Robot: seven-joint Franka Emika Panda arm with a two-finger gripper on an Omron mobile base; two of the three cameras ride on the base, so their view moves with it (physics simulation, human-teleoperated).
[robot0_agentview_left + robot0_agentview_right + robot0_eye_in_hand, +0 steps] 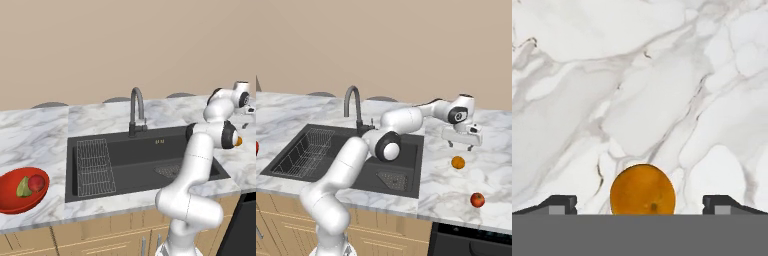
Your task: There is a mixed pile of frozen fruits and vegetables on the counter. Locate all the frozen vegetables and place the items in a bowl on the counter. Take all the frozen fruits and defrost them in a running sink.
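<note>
My gripper (461,146) hangs open above the counter (493,150), right of the sink (341,155). The orange ball (458,162) lies on the marble just below and in front of it, untouched. In the hand view the orange ball (643,190) sits low between the two fingertips (562,204), with wide gaps on both sides. A smaller red ball (477,200) rests nearer the counter's front edge. Far left, the red bowl (10,202) holds the green wedge (23,188) and the pinkish-red ball (36,183).
The dark sink (145,160) has a wire rack (95,167) on its left side and a grey gooseneck tap (136,107) behind it. My arm reaches across the sink's right end. A dark appliance (471,245) sits below the counter at the right.
</note>
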